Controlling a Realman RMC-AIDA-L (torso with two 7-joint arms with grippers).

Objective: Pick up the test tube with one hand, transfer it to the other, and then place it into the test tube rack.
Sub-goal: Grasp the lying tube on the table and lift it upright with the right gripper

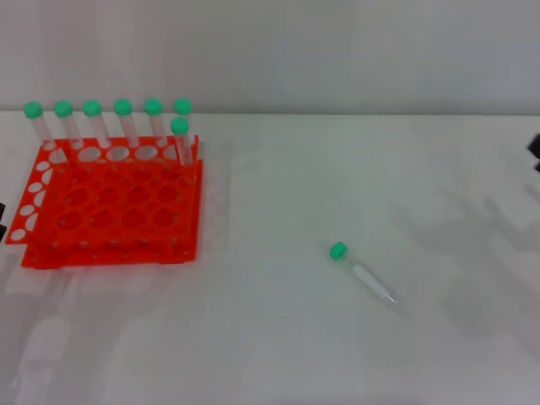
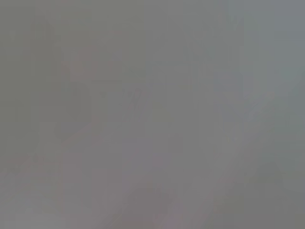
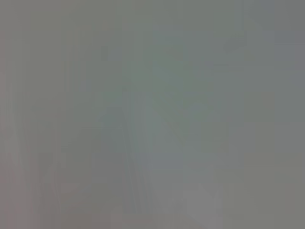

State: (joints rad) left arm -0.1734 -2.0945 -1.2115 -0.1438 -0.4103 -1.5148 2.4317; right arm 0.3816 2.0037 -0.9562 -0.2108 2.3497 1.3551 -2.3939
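A test tube (image 1: 364, 276) with a green cap (image 1: 338, 251) lies on its side on the white table, right of centre, tip pointing to the front right. The orange-red test tube rack (image 1: 110, 253) stands at the left. Several green-capped tubes (image 1: 123, 120) stand upright in its back row, and one more (image 1: 180, 139) stands just in front of them at the right end. Only a black sliver of my left gripper (image 1: 2, 218) shows at the left edge, beside the rack. A black sliver of my right gripper (image 1: 535, 152) shows at the right edge. Both are far from the lying tube. Both wrist views show only plain grey.
The white table (image 1: 278, 337) runs back to a pale wall (image 1: 337, 51). Most holes of the rack hold nothing.
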